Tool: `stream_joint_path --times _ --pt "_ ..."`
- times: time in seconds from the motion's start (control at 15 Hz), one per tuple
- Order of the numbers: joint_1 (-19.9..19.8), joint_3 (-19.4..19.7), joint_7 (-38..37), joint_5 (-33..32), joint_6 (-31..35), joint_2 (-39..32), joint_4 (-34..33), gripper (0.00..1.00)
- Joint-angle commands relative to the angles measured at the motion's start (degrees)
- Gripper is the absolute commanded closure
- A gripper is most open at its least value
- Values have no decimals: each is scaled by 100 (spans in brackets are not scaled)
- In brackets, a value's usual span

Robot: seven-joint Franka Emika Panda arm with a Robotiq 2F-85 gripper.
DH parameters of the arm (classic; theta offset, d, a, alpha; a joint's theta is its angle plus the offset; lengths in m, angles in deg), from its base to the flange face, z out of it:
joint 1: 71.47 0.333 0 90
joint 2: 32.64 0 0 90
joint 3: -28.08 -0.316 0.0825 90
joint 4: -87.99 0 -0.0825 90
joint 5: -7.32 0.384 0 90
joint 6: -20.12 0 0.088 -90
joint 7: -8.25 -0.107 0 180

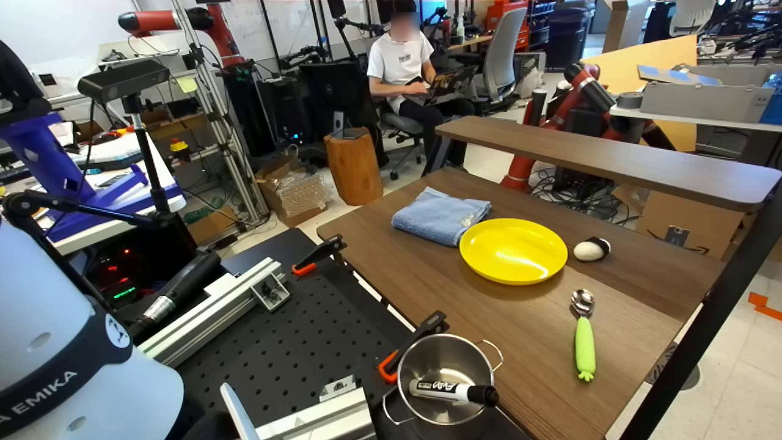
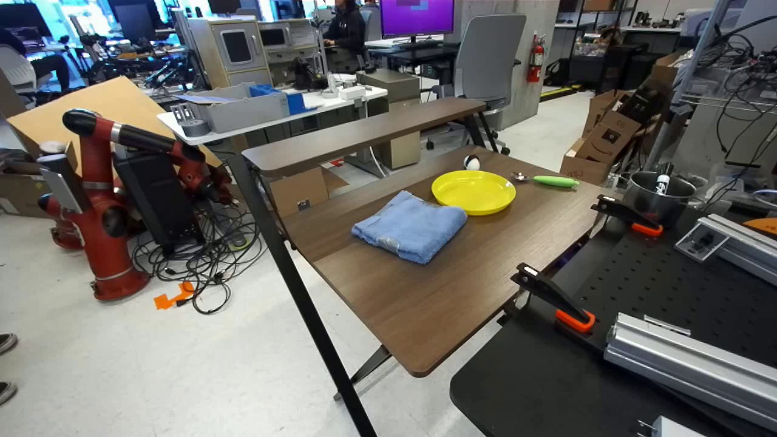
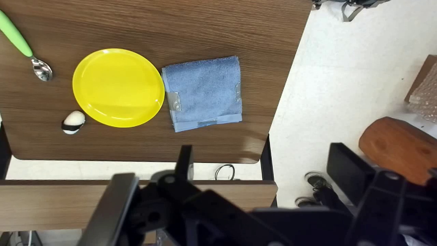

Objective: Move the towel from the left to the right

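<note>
Spread fingers hang well clear of the towel.

In an exterior view, the lower left of the frame shows the arm, its shell smooth, rounded and bluish white. A dark band curves across it, with the letters "A EMIKA" in white and, towards its right end, a round white badge with a dark mark. Two oval spots, slightly greyer, sit above and below the band. In the wrist view, the gripper is mostly black, with blocky fingers, dull round screw heads and a round hole at lower left. A long flat piece near the hole is smooth grey.
</note>
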Motion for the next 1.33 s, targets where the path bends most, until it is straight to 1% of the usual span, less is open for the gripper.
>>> stream_joint_path --times 0.0,0.13,0.27,0.47,0.8,1.0,1.27 --pt "-39 -36 13 20 -22 -1 -14 0" --pt "-39 -36 13 20 -22 -1 -14 0" --pt "-57 -119 -77 -33 142 -91 -8 0" --pt "-62 -185 -140 -66 212 -433 -205 0" --pt "-154 -359 -478 -275 360 -1555 -890 0" --pt "-196 -508 -950 -631 614 -2251 -1293 0" --pt "-156 -546 -1355 -1037 822 -3074 -1813 0"
